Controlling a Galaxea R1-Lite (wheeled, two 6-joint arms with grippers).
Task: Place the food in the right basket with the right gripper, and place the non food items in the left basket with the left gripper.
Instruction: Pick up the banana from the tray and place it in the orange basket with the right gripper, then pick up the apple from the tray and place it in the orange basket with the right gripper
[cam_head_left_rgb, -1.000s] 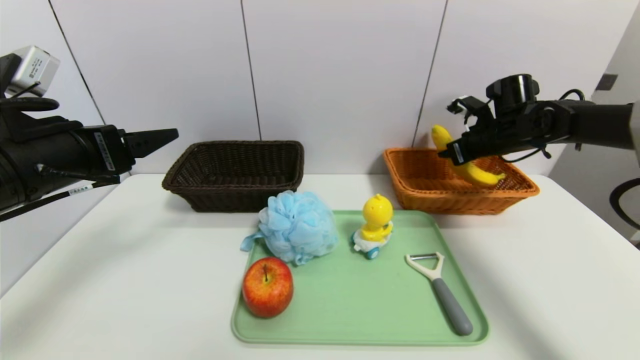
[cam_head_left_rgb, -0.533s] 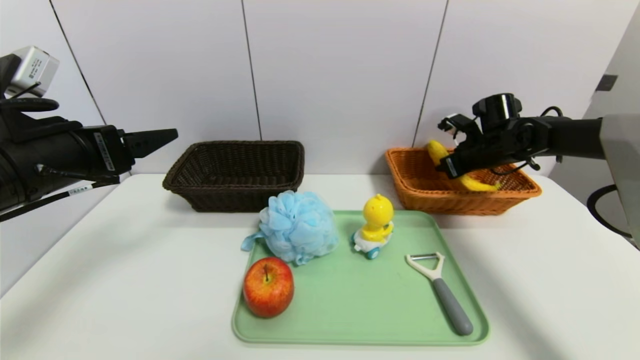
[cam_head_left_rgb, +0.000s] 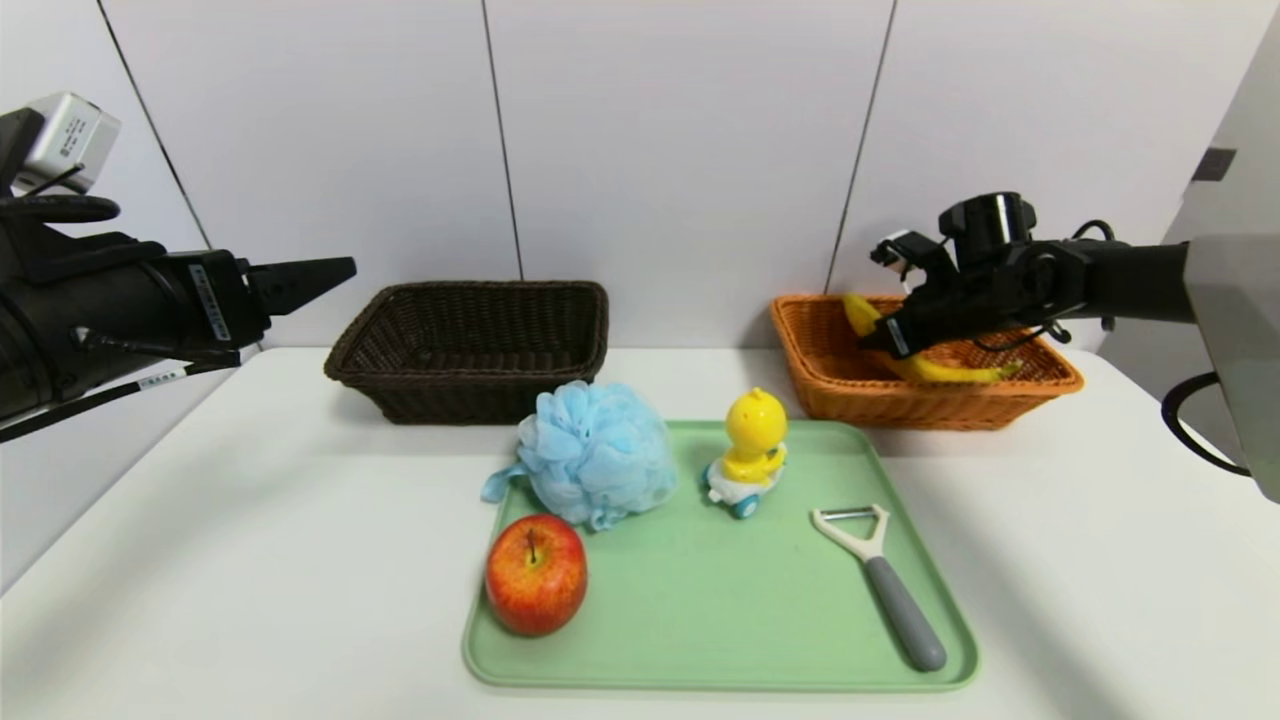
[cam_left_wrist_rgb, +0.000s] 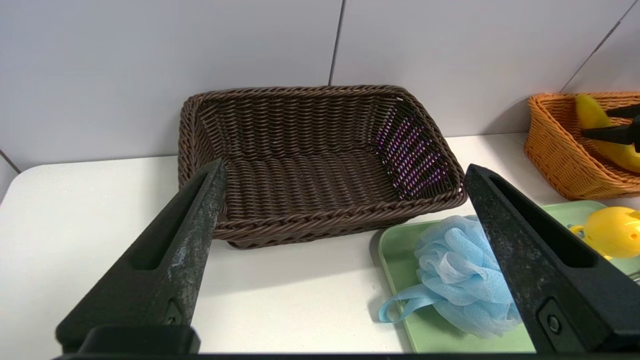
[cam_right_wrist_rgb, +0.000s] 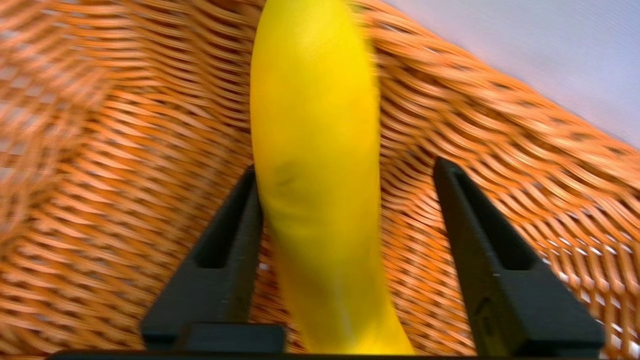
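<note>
Yellow banana (cam_head_left_rgb: 925, 365) lying in orange basket (cam_head_left_rgb: 830, 385), red-yellow apple (cam_head_left_rgb: 536, 573) upright on tray (cam_head_left_rgb: 700, 620)

The left arm stuck out level from the left side, high up and well back. The left gripper (cam_head_left_rgb: 335, 268) pointed forward, and in the left wrist view its two black fingers (cam_left_wrist_rgb: 197, 215) stood wide apart with nothing between them.

The right arm reached in from the right side and tipped down a little at the wrist. The right gripper (cam_head_left_rgb: 880, 335) pointed forward and down. In the right wrist view its fingers (cam_right_wrist_rgb: 452, 200) were apart. One finger was touching a banana (cam_right_wrist_rgb: 315, 150), and the other finger had a gap beside it.
</note>
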